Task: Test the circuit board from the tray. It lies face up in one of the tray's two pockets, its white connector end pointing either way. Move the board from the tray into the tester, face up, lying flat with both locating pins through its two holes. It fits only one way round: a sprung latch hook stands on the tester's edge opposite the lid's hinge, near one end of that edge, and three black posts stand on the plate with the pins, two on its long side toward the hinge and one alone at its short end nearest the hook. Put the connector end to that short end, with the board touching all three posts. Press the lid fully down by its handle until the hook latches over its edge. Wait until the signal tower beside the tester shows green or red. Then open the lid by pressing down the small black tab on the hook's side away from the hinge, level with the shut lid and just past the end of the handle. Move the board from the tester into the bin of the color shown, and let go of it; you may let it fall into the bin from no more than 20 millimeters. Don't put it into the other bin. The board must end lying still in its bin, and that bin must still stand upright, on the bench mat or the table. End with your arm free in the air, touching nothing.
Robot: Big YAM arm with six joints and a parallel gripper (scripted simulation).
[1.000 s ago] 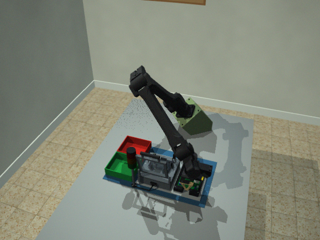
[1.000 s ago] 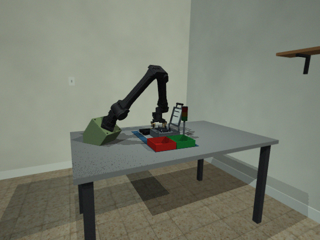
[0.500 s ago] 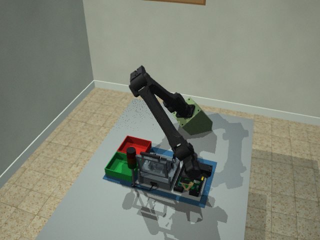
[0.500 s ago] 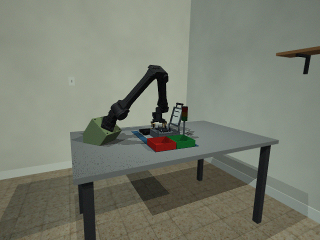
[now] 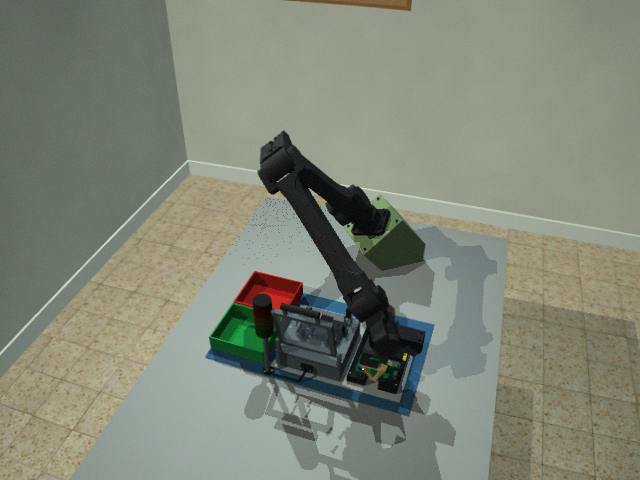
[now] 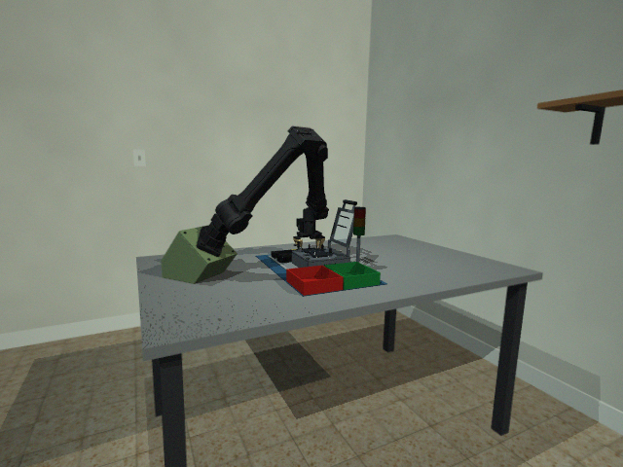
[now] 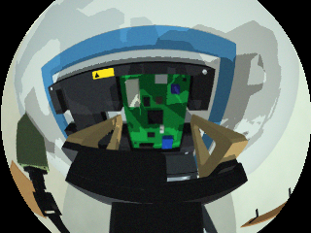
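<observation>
The green circuit board (image 7: 155, 112) lies face up in a pocket of the dark tray (image 7: 132, 91); it also shows in the top view (image 5: 379, 367). My gripper (image 7: 156, 118) (image 5: 381, 373) is open, its tan fingers standing either side of the board, just above the tray. Nothing is between the fingers. The tester (image 5: 312, 343) stands left of the tray with its clear lid (image 5: 309, 330) raised upright. The signal tower (image 5: 262, 315) stands beside the tester and looks unlit. The red bin (image 5: 268, 290) and the green bin (image 5: 236, 331) stand left of the tester.
The blue bench mat (image 5: 413, 356) lies under the tray, tester and bins. The arm's green base block (image 5: 388, 233) sits at the back of the grey table. A wooden shelf (image 6: 583, 102) hangs on the wall, far off.
</observation>
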